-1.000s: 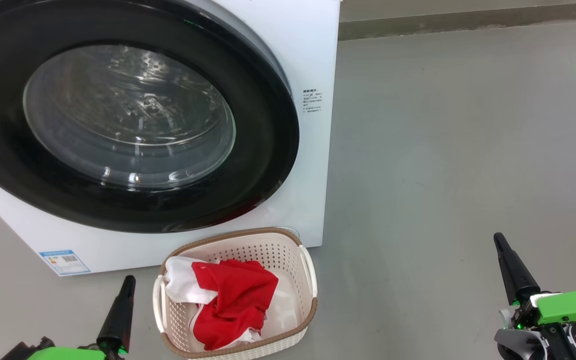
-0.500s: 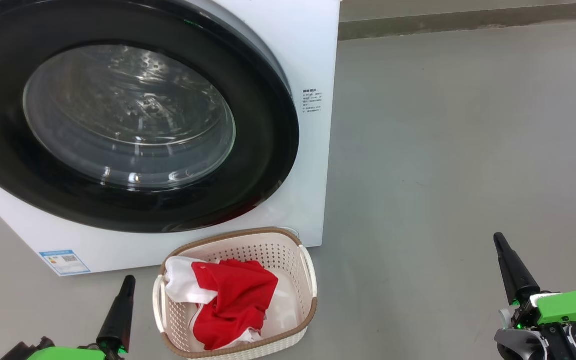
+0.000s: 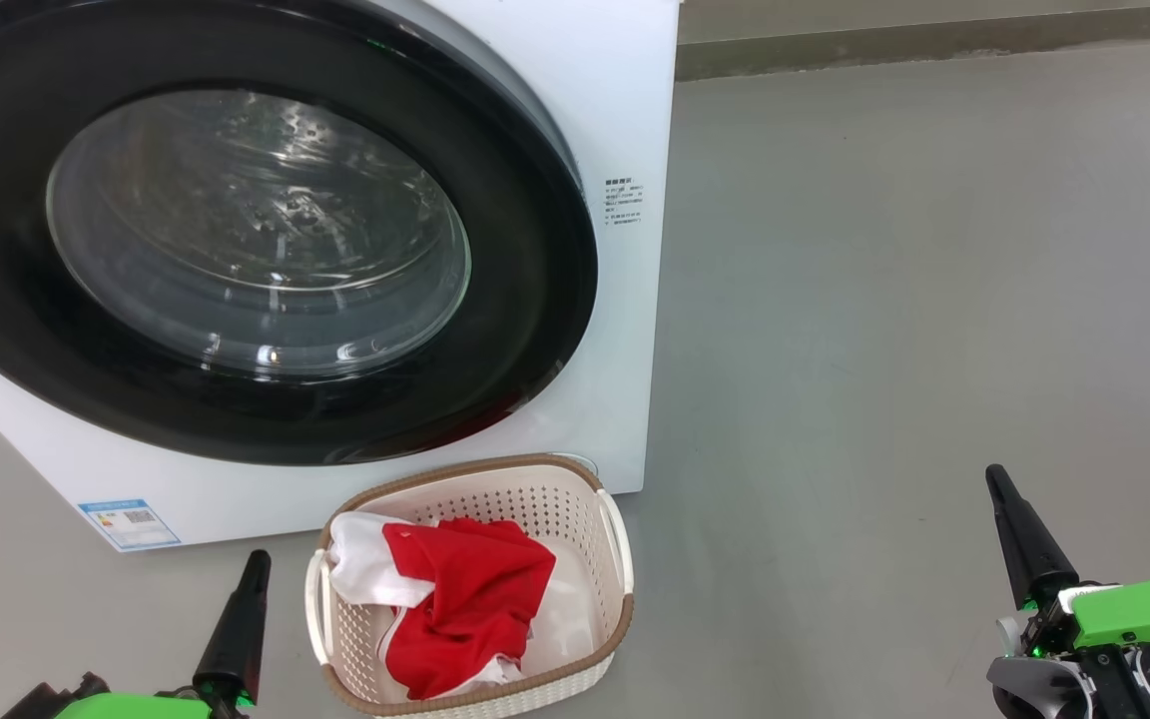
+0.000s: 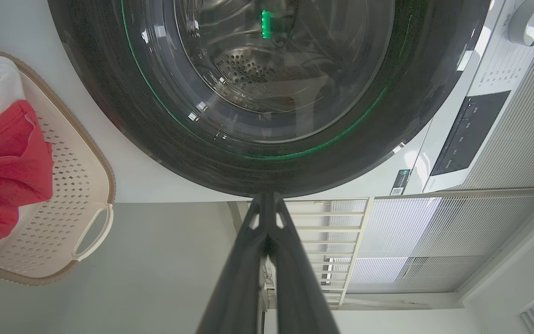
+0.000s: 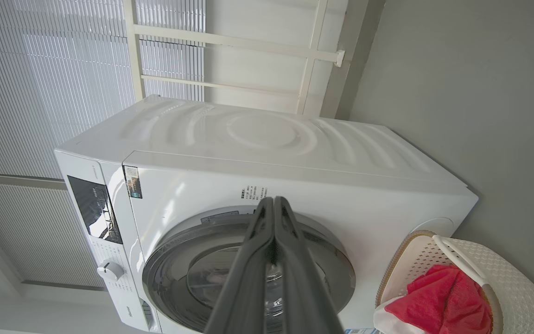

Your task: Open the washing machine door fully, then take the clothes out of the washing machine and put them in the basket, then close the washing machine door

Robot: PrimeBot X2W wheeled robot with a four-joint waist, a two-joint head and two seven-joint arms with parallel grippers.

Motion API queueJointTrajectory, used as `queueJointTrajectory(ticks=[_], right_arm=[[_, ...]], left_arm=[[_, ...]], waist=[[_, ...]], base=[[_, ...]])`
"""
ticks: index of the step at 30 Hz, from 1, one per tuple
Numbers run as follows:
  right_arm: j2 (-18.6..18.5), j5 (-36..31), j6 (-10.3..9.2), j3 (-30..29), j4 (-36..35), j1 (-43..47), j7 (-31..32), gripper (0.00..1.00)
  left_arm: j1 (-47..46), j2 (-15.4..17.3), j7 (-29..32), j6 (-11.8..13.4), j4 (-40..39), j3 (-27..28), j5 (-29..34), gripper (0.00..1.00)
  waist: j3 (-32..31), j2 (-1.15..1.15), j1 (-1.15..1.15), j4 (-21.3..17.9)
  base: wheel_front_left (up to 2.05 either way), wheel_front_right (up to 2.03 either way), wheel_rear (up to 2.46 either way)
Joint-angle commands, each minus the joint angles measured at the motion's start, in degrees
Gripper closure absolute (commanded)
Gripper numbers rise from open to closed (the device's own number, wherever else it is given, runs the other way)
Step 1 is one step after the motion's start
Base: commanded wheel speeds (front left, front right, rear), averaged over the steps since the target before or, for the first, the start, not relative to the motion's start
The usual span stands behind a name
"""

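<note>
While both of our arms sit low before the machine (image 3: 625, 90), we see the left claw (image 3: 258, 561) with its two dark fingers pressed together, gripping nothing; its tip points up the head view, just left of the basket (image 3: 480, 465) and not touching it. Our right claw (image 3: 994, 477) is likewise closed on nothing; it stands well apart to the right, over bare grey floor (image 3: 934, 300), with its green wrist housing behind it.

Between the two, nearer the left claw, the basket rests on the floor right against the foot of the machine; the clothes lie inside it, the red garment (image 3: 465, 599) crumpled on top and the white garment (image 3: 360, 564) showing at its left and beneath.

Above the basket, the door (image 3: 535, 300) sits flush in the white front, its black rim closed all round; through the glass, in the left wrist view, we make out the perforated drum (image 4: 244, 69). Beyond that, a blue sticker (image 3: 128, 522) marks the lower left corner of the front, a small printed label (image 3: 623, 203) sits right of the door, and the dark panel (image 4: 471, 134) lies along the top.
</note>
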Motion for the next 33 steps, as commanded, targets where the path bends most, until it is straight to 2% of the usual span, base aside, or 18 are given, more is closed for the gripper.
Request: queueJointTrajectory(ticks=[1,33], right_arm=[[-0.28,-0.03,-0.03,0.68,-1.74,-2.36,0.36,1.0],[-0.27,-0.05,-0.03,0.66,-1.74,-2.37,0.38,1.0]], left_arm=[[-2.27,1.04,0.24,-0.39,-1.5,2.07,-0.35,1.0],[-2.27,1.04,0.23,-0.39,-1.5,2.06,-0.36,1.0]], waist=[[0.0,0.0,0.0,0.0],[0.0,0.0,0.0,0.0]], base=[[0.0,0.0,0.0],[0.0,0.0,0.0]])
